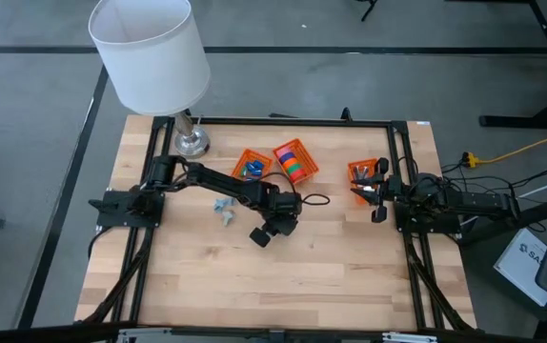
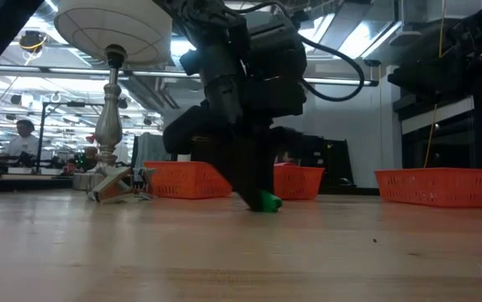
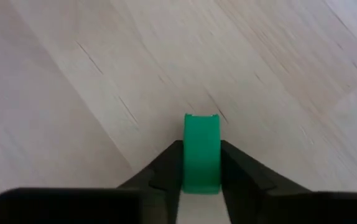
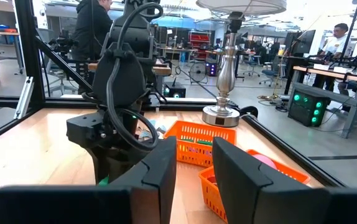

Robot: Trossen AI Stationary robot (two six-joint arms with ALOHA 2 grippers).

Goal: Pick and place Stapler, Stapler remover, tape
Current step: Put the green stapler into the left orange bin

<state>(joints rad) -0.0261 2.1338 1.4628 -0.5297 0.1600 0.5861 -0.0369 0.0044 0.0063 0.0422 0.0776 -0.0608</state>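
- High view: left gripper (image 1: pixel 275 227) down at mid-desk (image 1: pixel 350 276), short of the orange baskets (image 1: pixel 295 160). Right gripper (image 1: pixel 376 195) waits beside the right-hand basket (image 1: pixel 361 174).
- Low view: green tape roll (image 2: pixel 267 201) rests on the desk beneath the left gripper; a premature lift could drop it.
- Left wrist view: jaws bracket the roll on its flat sides; full clench unconfirmed, so it may slip or roll.
- Right wrist view: right jaws parted, grasping nothing.

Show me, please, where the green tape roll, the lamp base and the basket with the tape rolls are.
green tape roll (image 3: pixel 201 152), left wrist view: its outer band, between the left gripper's fingers.
lamp base (image 1: pixel 193 144), high view: the round metal foot.
basket with tape rolls (image 1: pixel 309 172), high view: its orange rim.
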